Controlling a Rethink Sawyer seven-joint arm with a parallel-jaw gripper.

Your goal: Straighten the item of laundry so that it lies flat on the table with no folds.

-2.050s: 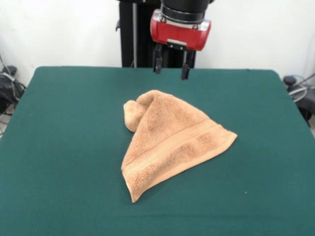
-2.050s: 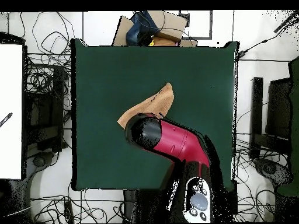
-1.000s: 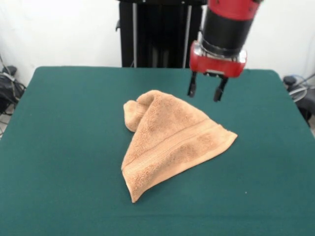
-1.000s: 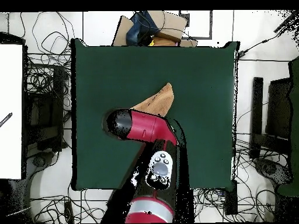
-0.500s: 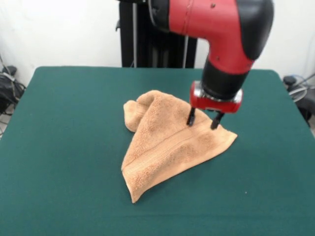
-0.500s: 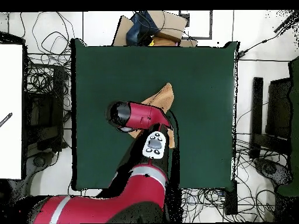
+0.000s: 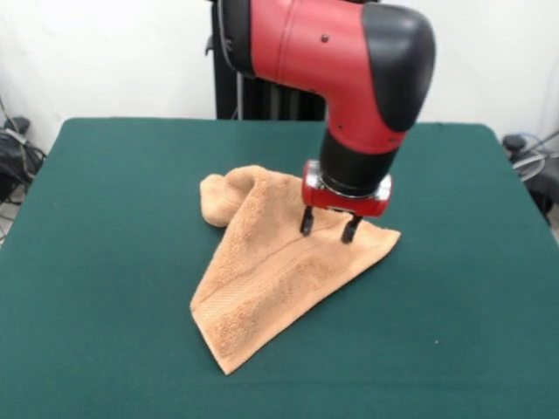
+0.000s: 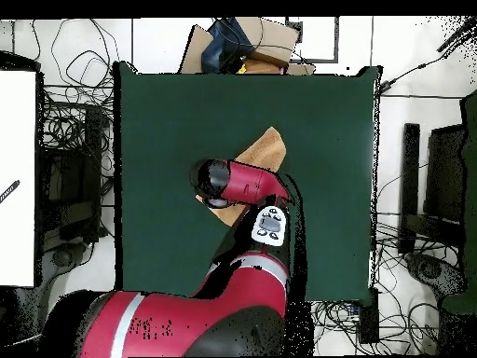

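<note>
The hand (image 7: 327, 230) presses down on the folded towel (image 7: 262, 271), fingers wide apart with cloth between them, toward its 2 o'clock corner on the green surface (image 7: 105, 262).

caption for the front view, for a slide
Gripper pressing open fingers onto the folded tan towel on the green table.

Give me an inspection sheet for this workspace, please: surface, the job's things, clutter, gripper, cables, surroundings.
Surface: green table, bare around the towel.
Job's things: tan towel, folded over on itself, bunched at its far corner, not flat.
Clutter: nothing seen on the table.
Gripper: gripper down on the towel, fingers apart.
Cables: tangled cables on the floor beside the table.
Surroundings: cardboard box past one table edge; white wall behind.
</note>
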